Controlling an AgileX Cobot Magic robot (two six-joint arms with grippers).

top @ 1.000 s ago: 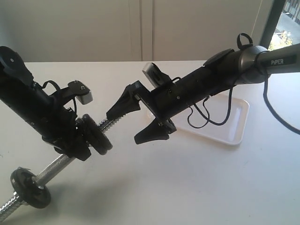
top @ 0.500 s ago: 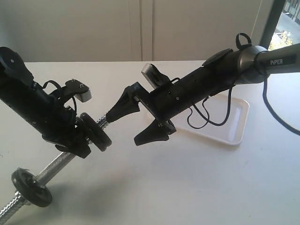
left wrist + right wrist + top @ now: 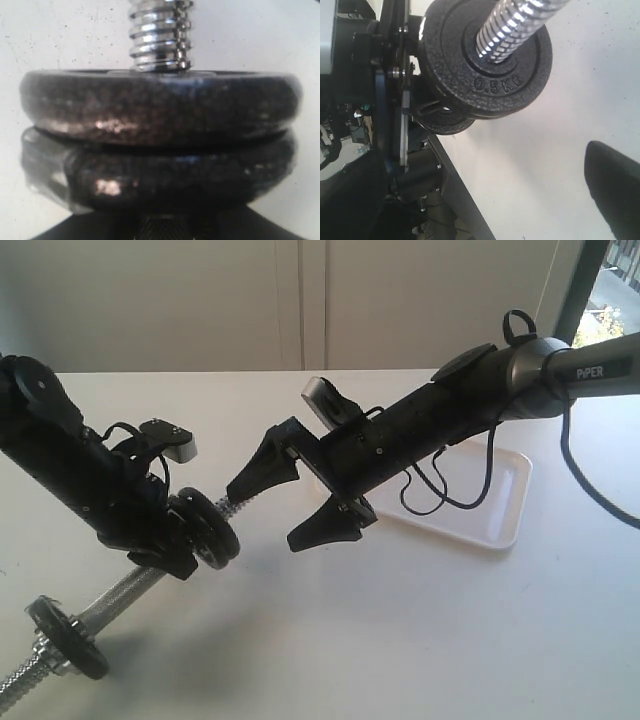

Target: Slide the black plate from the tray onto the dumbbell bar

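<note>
The black plate (image 3: 495, 85), which you can take to be the outer disc stamped 0.5KG, is already threaded on the dumbbell bar (image 3: 125, 590). It sits against a second disc (image 3: 160, 182) just below the coarse thread of the raised end. What shows of the tray (image 3: 490, 515), toward the right edge of the surface (image 3: 400, 640), holds no disc, so the step in hand looks like seating the plate and letting go cleanly. Your left gripper (image 3: 175, 545) is clamped on the bar right behind the two discs and carries it tilted, with the lower end and its end disc (image 3: 65, 635) down by the near left corner of the surface. Hold that tilt: with the threaded tip higher, the plate should lie back on its neighbour; drop the tip and it may slide off. Your right gripper (image 3: 262, 514) has its jaws spread wide and grips nothing, one finger just beside the bar's tip, the other hanging below it. Check the seam in the left wrist view; only a thin dark line parts the discs, and whether they touch all round you cannot tell. If it needs a nudge, push on the plate's flat face, square to the bar, not on its rim. Then draw the right arm away along the bar's line, jaws wide, so no finger catches the thread.
</note>
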